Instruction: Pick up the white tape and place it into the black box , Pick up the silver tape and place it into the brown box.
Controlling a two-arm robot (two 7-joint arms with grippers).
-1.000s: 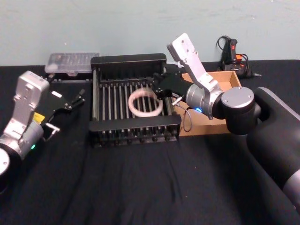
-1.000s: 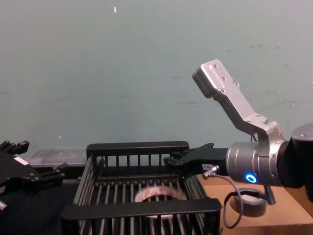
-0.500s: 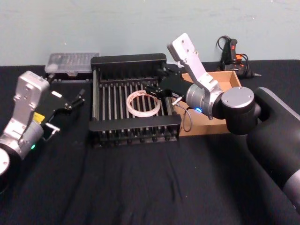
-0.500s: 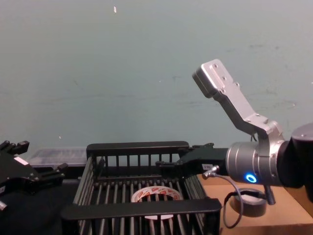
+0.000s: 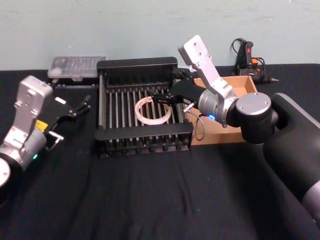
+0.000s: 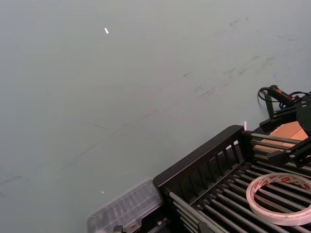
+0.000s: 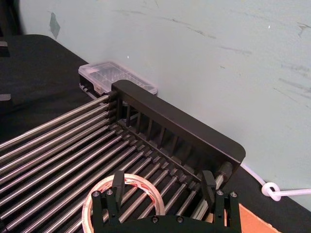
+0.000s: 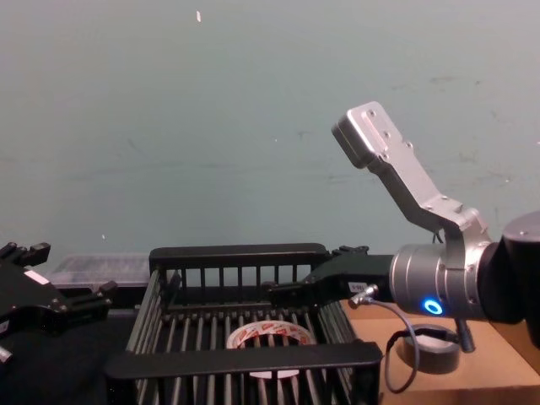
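Observation:
The white tape [image 5: 138,112] lies flat on the bars inside the black box [image 5: 142,64], toward its right side. My right gripper [image 5: 169,86] hovers just above and behind the ring, open, with nothing between its fingers. In the right wrist view the right gripper [image 7: 163,182] stands wide above the white tape [image 7: 95,196]. The silver tape [image 8: 430,350] rests in the brown box [image 5: 240,82], right of the crate and behind my right wrist. My left gripper [image 5: 82,104] stays at the far left of the table, open and holding nothing.
A clear plastic case [image 5: 77,66] lies behind the crate's left corner. A black tool with a cable [image 5: 248,56] sits at the back right by the wall. Black cloth covers the table, with free room in front of the crate.
My right gripper has opened and let go of the white tape. The ring dropped from a tilted position to lie flat on the crate's bars. The left arm has not moved.

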